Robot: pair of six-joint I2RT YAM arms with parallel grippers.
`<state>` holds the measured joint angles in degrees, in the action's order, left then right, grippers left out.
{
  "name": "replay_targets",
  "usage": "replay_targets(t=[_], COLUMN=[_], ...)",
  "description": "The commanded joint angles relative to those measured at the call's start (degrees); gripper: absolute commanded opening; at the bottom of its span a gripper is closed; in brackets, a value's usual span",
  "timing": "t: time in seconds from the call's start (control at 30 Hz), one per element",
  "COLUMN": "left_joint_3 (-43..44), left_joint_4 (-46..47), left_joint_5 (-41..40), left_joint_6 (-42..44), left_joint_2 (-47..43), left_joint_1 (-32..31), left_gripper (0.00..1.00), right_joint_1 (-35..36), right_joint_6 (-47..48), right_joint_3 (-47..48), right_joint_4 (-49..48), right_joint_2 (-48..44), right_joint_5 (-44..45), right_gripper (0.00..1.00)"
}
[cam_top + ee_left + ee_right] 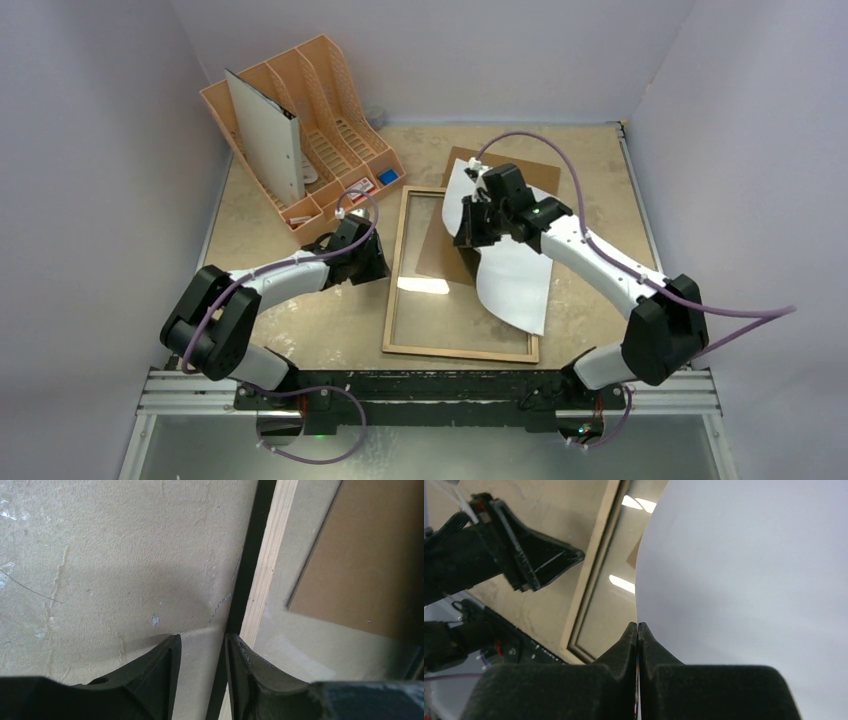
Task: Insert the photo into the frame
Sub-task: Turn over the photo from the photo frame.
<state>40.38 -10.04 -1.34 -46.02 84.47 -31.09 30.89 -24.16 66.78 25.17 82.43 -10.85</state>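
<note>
The frame (392, 280) lies flat mid-table, light wood face up, with its glass pane reflecting lamps. My right gripper (468, 232) hovers over its far right part, shut on the edge of the photo (515, 275). The photo hangs curved with its white reverse showing and its lower end draped over the frame's right rim. In the right wrist view the gripper (638, 625) pinches the white sheet (749, 580) above the frame (589, 585). My left gripper (378, 262) is low at the frame's left rim. Its jaws (202, 637) stand apart, astride the rim's black outer side (270, 550), the right finger against it.
A brown backing board (530, 175) lies under the frame's far right corner and shows through the glass (365, 555). A peach desk organizer (340, 100) holding a white panel (265, 130) stands at the back left. Purple walls enclose the table on three sides.
</note>
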Motion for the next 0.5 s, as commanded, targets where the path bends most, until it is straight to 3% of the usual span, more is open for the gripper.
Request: replay_targets(t=[0.0,0.23,0.47], left_joint_3=[0.82,1.10,1.15], left_joint_4=[2.43,1.34,-0.03], left_joint_5=[-0.95,-2.77,-4.54], left_joint_6=[-0.96,-0.72,-0.08], left_joint_2=[0.14,-0.51,-1.88], left_joint_1=[0.34,0.52,0.81], left_gripper=[0.40,0.40,0.41], right_joint_1=[4.94,12.63,14.13], right_joint_6=[-5.30,-9.89,-7.81], right_joint_3=[-2.12,-4.64,-4.58], right_joint_4=[-7.57,-14.09,-13.04], right_joint_2=[0.69,5.17,8.88], right_joint_5=[-7.90,-8.42,-4.12], right_gripper=[0.00,0.00,0.00])
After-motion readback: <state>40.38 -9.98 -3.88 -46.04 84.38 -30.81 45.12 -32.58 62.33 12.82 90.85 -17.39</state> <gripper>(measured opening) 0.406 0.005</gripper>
